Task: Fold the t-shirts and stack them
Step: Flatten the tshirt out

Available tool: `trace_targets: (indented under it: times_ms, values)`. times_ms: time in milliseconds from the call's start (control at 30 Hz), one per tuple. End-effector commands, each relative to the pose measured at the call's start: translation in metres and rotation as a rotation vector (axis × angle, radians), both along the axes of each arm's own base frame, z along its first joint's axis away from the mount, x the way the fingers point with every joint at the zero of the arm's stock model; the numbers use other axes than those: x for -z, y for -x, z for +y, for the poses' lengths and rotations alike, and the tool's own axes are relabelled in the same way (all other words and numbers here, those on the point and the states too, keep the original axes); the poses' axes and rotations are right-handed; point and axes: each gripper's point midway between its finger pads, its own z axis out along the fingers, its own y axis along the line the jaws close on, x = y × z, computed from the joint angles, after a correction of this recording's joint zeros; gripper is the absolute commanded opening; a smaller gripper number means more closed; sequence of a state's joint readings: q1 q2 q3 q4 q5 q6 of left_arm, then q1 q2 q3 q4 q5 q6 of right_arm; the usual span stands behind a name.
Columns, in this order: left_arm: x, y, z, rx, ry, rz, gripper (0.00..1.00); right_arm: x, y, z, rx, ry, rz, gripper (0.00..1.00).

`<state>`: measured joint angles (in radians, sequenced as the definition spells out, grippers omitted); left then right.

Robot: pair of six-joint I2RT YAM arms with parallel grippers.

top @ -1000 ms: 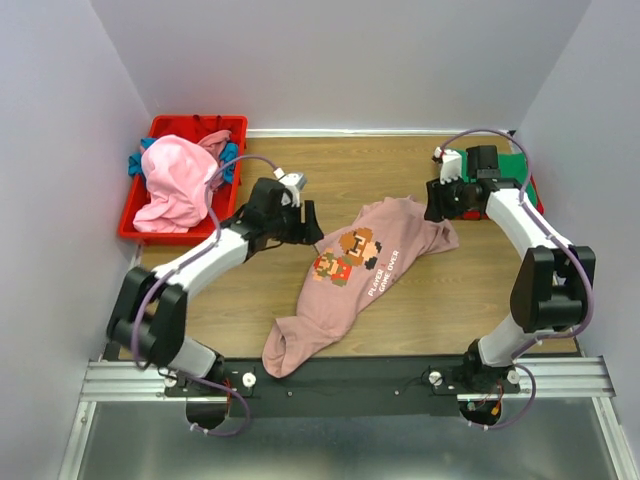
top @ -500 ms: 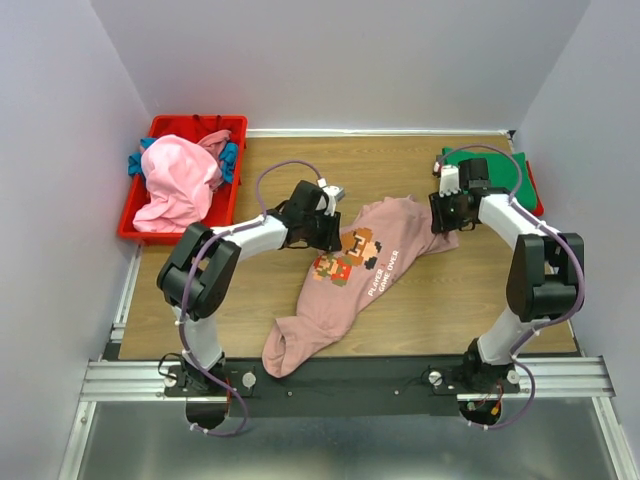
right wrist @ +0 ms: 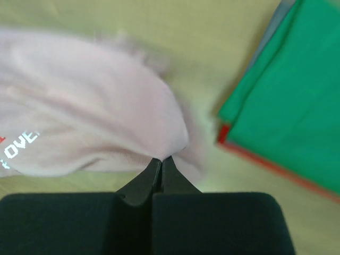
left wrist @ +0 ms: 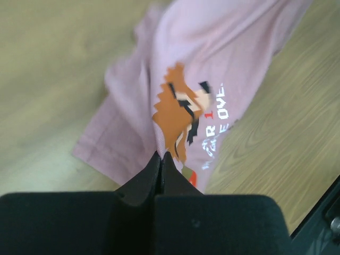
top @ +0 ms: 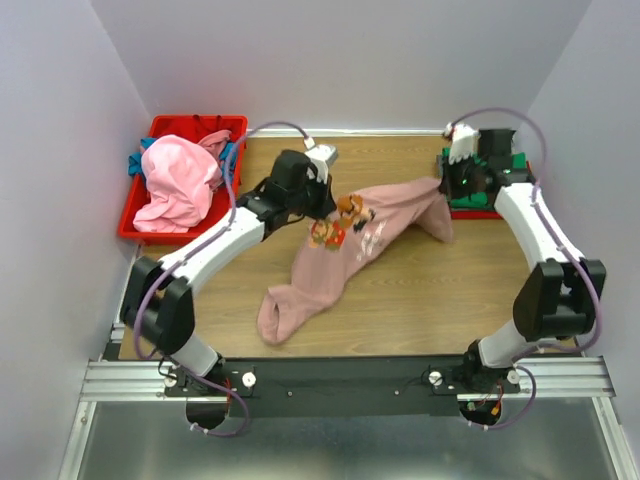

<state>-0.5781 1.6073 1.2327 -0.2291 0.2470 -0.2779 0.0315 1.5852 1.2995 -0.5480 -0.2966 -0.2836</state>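
The dusty-pink t-shirt (top: pixel 385 218) with a pixel character print hangs stretched between both arms, its lower end (top: pixel 280 310) trailing on the table. My left gripper (top: pixel 328 198) is shut on its cloth beside the print (left wrist: pixel 178 114). My right gripper (top: pixel 447 184) is shut on the shirt's other edge (right wrist: pixel 106 122). A folded green (top: pixel 500 170) t-shirt lies in a red bin at the back right, seen as a green t-shirt (right wrist: pixel 287 111) in the right wrist view. A brighter pink t-shirt (top: pixel 178 180) is heaped in the left bin over a blue one (top: pixel 135 162).
A red plastic bin (top: pixel 140 225) stands at the back left against the wall. White walls close in the table on three sides. The arms' mounting rail (top: pixel 340 378) runs along the near edge.
Both grippers closed on the dusty-pink shirt and lifted it toward the back of the table. The shirt pulled taut between them and its lower end dragged toward the back.
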Motion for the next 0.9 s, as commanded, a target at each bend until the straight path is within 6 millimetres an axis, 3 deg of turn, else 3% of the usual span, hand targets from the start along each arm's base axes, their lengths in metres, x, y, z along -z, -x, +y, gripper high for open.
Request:
trace_targets:
  times_ms: [0,67,133,167,233,267,300,333,433,467,533,567,600,633,667,767,800,867]
  values:
    - [-0.136,-0.007,0.023,-0.083,0.096,-0.325,0.0,-0.127,-0.017,0.011,-0.097,-0.019,-0.3,0.0]
    - [-0.177,0.004,0.03,-0.079,0.14,-0.407,0.0,-0.165,-0.011,0.017,-0.129,-0.042,-0.377,0.0]
    - [-0.225,0.034,0.037,-0.033,0.217,-0.492,0.0,-0.202,0.002,0.023,-0.161,-0.057,-0.461,0.0]
    - [-0.231,0.042,0.036,-0.008,0.233,-0.496,0.0,-0.21,0.01,0.024,-0.177,-0.059,-0.484,0.0]
    - [-0.235,0.067,0.025,0.098,0.275,-0.475,0.0,-0.194,0.025,0.026,-0.204,-0.051,-0.461,0.0]
    - [-0.226,0.079,0.018,0.144,0.292,-0.434,0.0,-0.196,0.04,0.024,-0.22,-0.027,-0.482,0.0]
    - [-0.218,0.091,0.01,0.189,0.308,-0.397,0.0,-0.179,0.046,0.022,-0.223,-0.009,-0.455,0.0]
    - [-0.207,0.116,-0.009,0.283,0.331,-0.346,0.0,-0.142,0.054,0.017,-0.215,0.012,-0.379,0.0]
    - [-0.14,0.161,-0.043,0.371,0.323,-0.152,0.0,-0.084,0.076,-0.005,-0.172,0.124,-0.278,0.0]
    - [-0.096,0.196,-0.065,0.434,0.304,-0.021,0.0,-0.045,0.093,-0.012,-0.165,0.154,-0.196,0.0]
    - [-0.044,0.233,-0.08,0.479,0.252,0.118,0.02,-0.013,0.109,-0.015,-0.165,0.167,-0.126,0.0]
    - [-0.009,0.248,-0.08,0.478,0.2,0.189,0.11,0.006,0.12,-0.016,-0.165,0.169,-0.083,0.0]
    - [0.017,0.273,-0.085,0.495,0.148,0.261,0.28,0.012,0.125,-0.018,-0.153,0.168,-0.068,0.0]
    - [0.033,0.272,-0.083,0.435,0.107,0.267,0.36,0.017,0.128,-0.019,-0.144,0.17,-0.057,0.0]
    - [0.044,0.279,-0.077,0.415,0.079,0.279,0.46,0.025,0.133,-0.021,-0.13,0.173,-0.035,0.0]
    - [0.039,0.256,-0.06,0.252,0.061,0.215,0.55,0.034,0.135,-0.024,-0.115,0.176,-0.014,0.0]
    - [0.02,0.237,-0.051,0.16,0.087,0.131,0.63,0.037,0.135,-0.023,-0.113,0.174,-0.006,0.0]
    - [0.003,0.224,-0.039,0.107,0.099,0.068,0.68,0.039,0.133,-0.023,-0.109,0.167,-0.001,0.0]
